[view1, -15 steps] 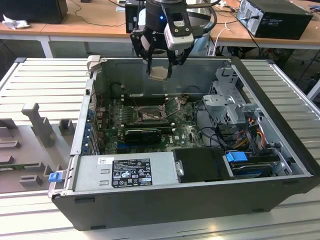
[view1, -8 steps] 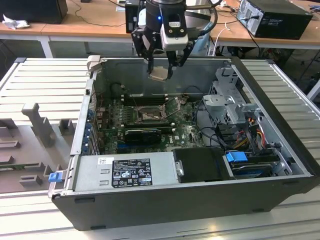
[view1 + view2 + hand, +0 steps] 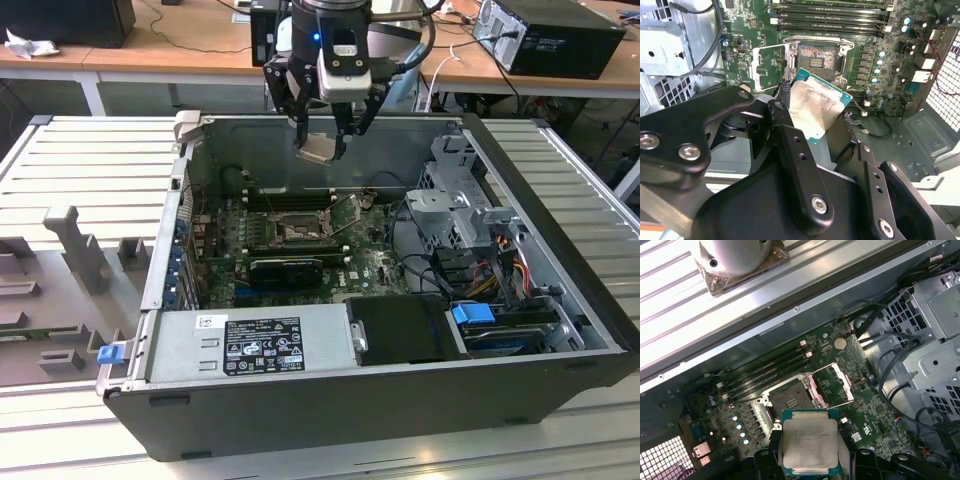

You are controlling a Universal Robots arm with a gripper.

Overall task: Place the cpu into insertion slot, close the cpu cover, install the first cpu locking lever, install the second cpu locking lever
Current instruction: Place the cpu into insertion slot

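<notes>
Black fingers (image 3: 790, 145) spread wide on the pale square silver-topped cpu (image 3: 817, 105), holding it tilted, above the open dark square insertion slot (image 3: 816, 59). Grey metal cpu cover (image 3: 769, 67) stands open beside the slot.

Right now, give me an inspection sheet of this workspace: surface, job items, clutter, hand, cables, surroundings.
Surface: ribbed metal table carrying an open case.
Job's things: cpu held above the board; slot bare; cover swung open.
Clutter: grey fixtures on the table, at the exterior view's left.
Hand: hand holding the cpu, over the case.
Cables: black cables beside the drive cage.
Surroundings: wooden bench behind, with another computer.
</notes>
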